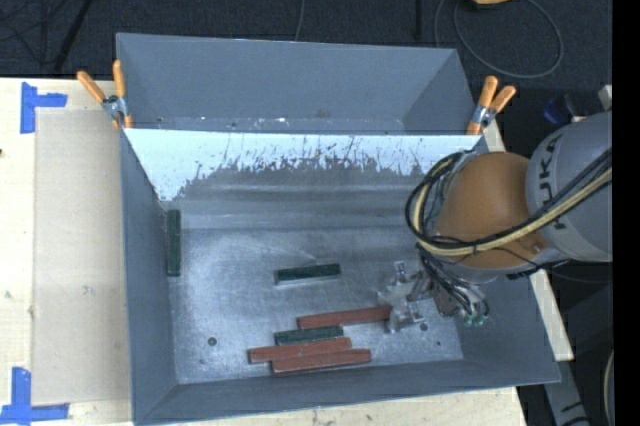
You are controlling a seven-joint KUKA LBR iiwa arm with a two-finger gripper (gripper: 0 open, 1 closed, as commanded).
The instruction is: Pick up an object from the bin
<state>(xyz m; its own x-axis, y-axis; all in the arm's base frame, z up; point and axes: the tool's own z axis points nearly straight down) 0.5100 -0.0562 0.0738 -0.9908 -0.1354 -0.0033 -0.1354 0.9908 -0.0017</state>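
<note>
The arm (585, 199) enters from the right, crossing above the right rim of the grey metal bin (300, 104). Its thick grey link sits at the right edge, and a rounded orange cover (485, 204) bulges from it towards the bin's middle. Black and yellow cables (425, 214) loop round the left side of that cover. Below the cover the wrist turns down, so the tool (404, 302) hangs low over the bin floor in the right front part.

The tool is at the right end of a long reddish-brown flat bar (343, 318), which lies nearly level on the floor and runs away to the left. The metal parts of the tool crowd that end, and I cannot tell whether the tool is open or closed, nor whether it touches the bar.

Just in front of that bar lies a shorter dark green flat bar (308, 336). Beside it, nearer the front wall, two more reddish-brown flat bars (312, 356) lie side by side and touching. A separate dark green flat bar (308, 272) lies alone on the floor behind these, left of the tool. Well apart from all of them, a narrow dark green strip (173, 241) lies along the foot of the left wall.
</note>
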